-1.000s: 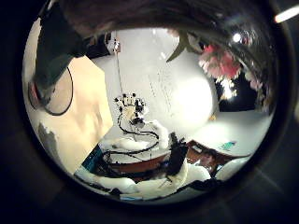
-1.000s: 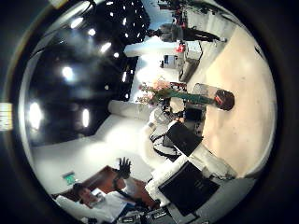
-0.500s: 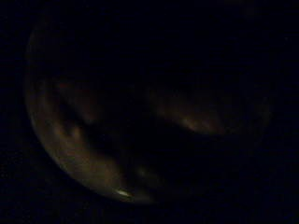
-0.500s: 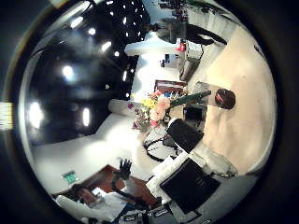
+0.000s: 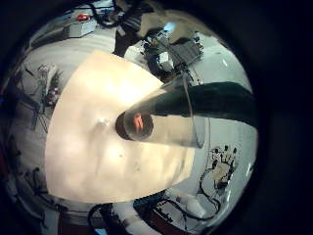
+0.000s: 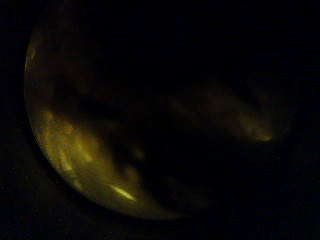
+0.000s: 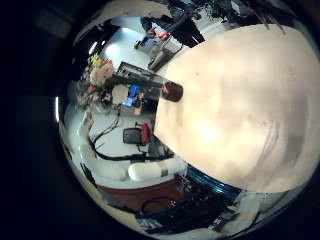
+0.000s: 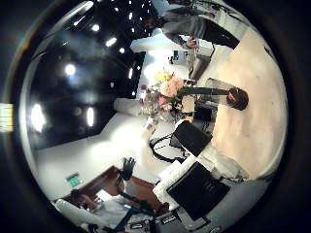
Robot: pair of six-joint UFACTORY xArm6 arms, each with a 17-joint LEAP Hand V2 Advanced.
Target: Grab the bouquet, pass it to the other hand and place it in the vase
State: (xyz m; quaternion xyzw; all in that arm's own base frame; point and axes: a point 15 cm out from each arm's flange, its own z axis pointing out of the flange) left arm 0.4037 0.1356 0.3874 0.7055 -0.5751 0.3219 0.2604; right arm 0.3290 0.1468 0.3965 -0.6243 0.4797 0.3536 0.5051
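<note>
In the right thumb side view the vase [image 8: 236, 98] stands on the table [image 8: 262, 68]. The bouquet's stems [image 8: 206, 92] run from its mouth out to the flower heads [image 8: 163, 91]. My left hand [image 8: 187, 103] shows small beside the stems. From the left palm, the dark stems [image 5: 223, 104] fill the view close up and narrow down to the vase mouth [image 5: 137, 124]; whether their tip is inside I cannot tell. The left thumb side view is almost black, covered from close by. The flowers [image 7: 100, 74] and vase [image 7: 172, 92] show far from my right palm.
The vase stands near one edge of the pale tabletop [image 5: 88, 137], the rest of which is bare [image 7: 240, 110]. Robot stands and equipment [image 8: 194, 184] crowd the floor around it.
The left thumb side view went from an open room view to near black. In the right thumb side view the flower heads dipped, then rose again, stems still pointing at the vase.
</note>
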